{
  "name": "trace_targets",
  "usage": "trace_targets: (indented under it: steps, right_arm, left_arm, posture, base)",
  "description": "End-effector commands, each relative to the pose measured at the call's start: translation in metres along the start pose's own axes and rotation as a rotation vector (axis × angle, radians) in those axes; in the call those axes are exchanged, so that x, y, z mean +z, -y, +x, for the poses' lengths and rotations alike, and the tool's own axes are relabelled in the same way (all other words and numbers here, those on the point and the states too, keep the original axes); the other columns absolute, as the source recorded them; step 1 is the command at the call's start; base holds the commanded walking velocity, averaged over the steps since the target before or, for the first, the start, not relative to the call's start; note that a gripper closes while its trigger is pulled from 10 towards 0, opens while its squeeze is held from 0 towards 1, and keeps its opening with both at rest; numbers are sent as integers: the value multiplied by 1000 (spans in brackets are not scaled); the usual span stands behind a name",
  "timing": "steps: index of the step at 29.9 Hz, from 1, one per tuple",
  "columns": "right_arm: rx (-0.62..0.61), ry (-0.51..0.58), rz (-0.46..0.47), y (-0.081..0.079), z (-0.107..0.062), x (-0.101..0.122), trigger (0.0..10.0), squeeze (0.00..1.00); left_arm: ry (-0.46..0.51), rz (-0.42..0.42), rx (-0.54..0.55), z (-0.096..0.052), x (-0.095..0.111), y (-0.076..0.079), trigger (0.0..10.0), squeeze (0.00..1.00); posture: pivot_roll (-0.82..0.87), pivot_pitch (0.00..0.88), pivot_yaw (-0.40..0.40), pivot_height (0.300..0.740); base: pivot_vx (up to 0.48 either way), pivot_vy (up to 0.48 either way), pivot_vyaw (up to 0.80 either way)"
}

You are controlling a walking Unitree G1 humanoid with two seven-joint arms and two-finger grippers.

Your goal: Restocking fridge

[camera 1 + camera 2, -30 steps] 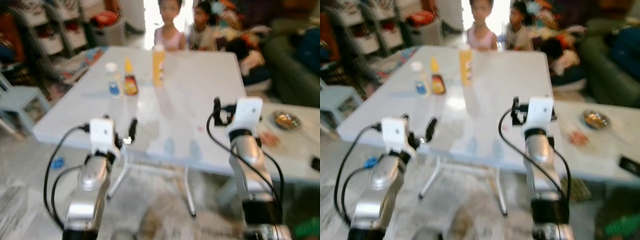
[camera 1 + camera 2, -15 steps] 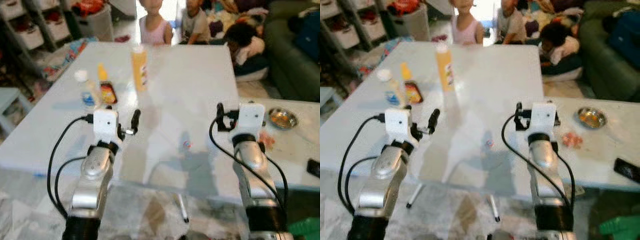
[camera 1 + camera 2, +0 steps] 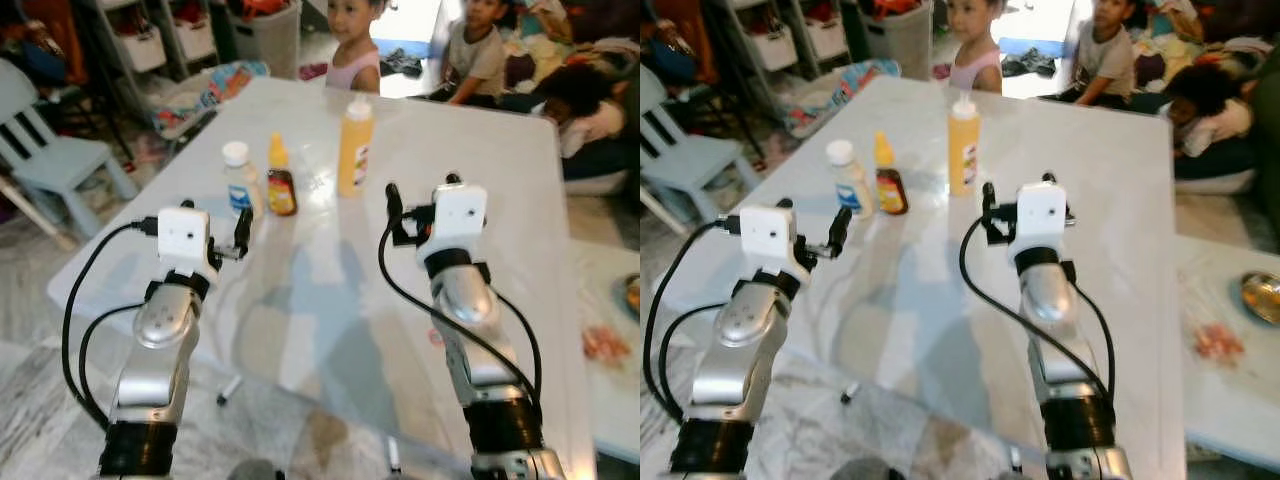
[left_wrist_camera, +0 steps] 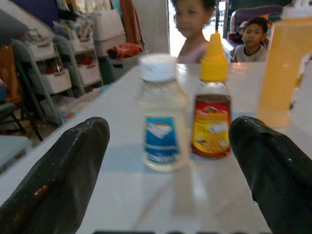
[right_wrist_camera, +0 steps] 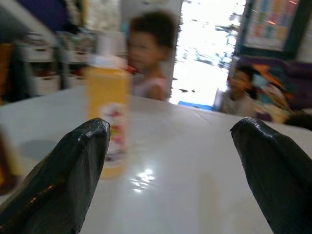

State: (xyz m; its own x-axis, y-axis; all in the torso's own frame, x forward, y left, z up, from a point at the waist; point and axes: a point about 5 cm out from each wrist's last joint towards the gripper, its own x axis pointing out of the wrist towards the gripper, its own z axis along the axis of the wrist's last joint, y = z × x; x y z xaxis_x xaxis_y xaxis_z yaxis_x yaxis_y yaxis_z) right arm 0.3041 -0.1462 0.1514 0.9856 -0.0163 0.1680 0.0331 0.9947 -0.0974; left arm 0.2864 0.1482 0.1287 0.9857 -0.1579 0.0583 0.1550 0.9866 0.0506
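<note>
Three bottles (image 4: 210,102) on table (image 3: 480,190); labels unreadable; both hands spread.

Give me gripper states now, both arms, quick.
Left gripper: open, empty, facing the white-capped bottle and the small sauce bottle.
Right gripper: open, empty, near the tall yellow bottle.

Cluttered family home: sofa (image 3: 1265,150), storage shelves (image 3: 150,40)

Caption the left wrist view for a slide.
Open left gripper faces a white-capped bottle and a yellow-capped sauce bottle.
</note>
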Motion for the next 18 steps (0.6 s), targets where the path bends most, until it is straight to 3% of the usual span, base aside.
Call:
trace_targets:
  steps: [1, 4, 11, 18]
  right_arm:
    - [-51, -27, -1, 11, -2, -5, 10000, 0]
    - [-66, -32, -48, 13, -2, -6, 10000, 0]
    - [-39, -15, -50, 17, 7, -1, 10000, 0]
    - [-41, -22, -34, 21, 19, 1, 10000, 0]
  left_arm:
    - [0, -8, -14, -1, -1, 5, 10000, 0]
    - [-3, 9, -34, -4, -1, 8, 10000, 0]
    - [-4, 13, -27, -8, 0, 4, 10000, 0]
    - [-36, 40, -39, -22, -2, 0, 10000, 0]
  posture:
    - [9, 0, 40, 740]
    - [10, 0, 42, 740]
    - [31, 0, 49, 740]
    - [71, 8, 80, 740]
  base:
    - [0, 0, 0]
    - [0, 0, 0]
    - [0, 0, 0]
    - [0, 0, 712]
